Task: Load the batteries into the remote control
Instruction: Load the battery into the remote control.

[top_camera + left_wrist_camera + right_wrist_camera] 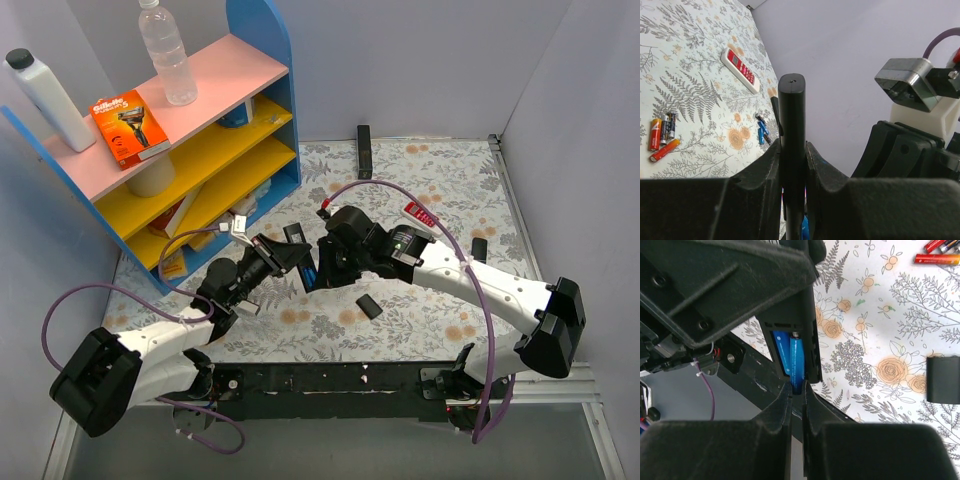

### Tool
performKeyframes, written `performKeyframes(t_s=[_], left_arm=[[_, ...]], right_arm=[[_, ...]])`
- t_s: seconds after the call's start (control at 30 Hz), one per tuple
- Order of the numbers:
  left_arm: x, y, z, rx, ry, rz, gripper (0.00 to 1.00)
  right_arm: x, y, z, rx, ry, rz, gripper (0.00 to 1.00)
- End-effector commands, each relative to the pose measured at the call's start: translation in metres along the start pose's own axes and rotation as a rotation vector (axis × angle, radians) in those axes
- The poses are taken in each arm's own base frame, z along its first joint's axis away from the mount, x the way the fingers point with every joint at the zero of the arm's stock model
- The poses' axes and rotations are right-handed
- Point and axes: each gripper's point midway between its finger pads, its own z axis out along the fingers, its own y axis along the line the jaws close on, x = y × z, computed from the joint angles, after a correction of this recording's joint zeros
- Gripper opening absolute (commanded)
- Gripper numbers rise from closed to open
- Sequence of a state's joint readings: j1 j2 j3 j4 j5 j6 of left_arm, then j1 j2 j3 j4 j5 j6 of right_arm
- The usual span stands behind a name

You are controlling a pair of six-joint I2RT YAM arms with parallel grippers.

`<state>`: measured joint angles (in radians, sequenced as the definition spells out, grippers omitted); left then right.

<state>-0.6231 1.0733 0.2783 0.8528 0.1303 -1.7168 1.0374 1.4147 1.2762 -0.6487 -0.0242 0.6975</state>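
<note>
Batteries (796,360), two slim blue ones, are lying side by side in the open compartment on the back of the remote control (807,325). The remote control is hanging above the bench (440,170), between the two arms near the middle of the overhead view. The left pincer (791,155) is pinching the remote control by its front and back faces, so that in the left wrist view it is standing edge-on and rising straight up past the fingers (762,175).

The right pincer (797,390) is pressed together, its tips meeting the near end of the right-hand battery at the lower lip of the compartment. Whether it is actually gripping that battery I cannot tell.

A small black battery cover (942,379) is lying flat on the bench just to the right of the right pincer, apart from the remote control. Two more loose blue batteries (761,131) are lying on the flowered cloth beneath the right arm. A red-and-white remote (740,69) is lying face up beyond them. A few red and orange cells (662,140) are resting together well to one side. A blue shelf unit (210,150) with pink and yellow boards is standing at the left rear corner of the bench.
</note>
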Motion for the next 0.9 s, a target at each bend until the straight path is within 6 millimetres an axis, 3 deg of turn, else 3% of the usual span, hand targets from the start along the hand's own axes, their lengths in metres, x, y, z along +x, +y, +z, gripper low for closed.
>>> performKeyframes(t_s=[0.0,0.2,0.43,0.87], left_arm=[[-0.002,-0.008,-0.001,0.028,-0.030,-0.037,0.00],[-0.001,-0.008,-0.001,0.023,-0.039,-0.088,0.00],[-0.003,-0.003,-0.001,-0.010,-0.057,-0.128,0.00],[0.004,0.015,-0.001,-0.094,-0.044,-0.271,0.00]], right_arm=[[-0.020,0.008,-0.008,0.009,-0.072,0.004,0.07],[-0.016,0.008,-0.003,0.005,-0.052,-0.001,0.19],[-0.016,0.010,-0.005,-0.008,-0.051,-0.008,0.40],[-0.020,0.012,-0.011,-0.006,-0.066,-0.009,0.44]])
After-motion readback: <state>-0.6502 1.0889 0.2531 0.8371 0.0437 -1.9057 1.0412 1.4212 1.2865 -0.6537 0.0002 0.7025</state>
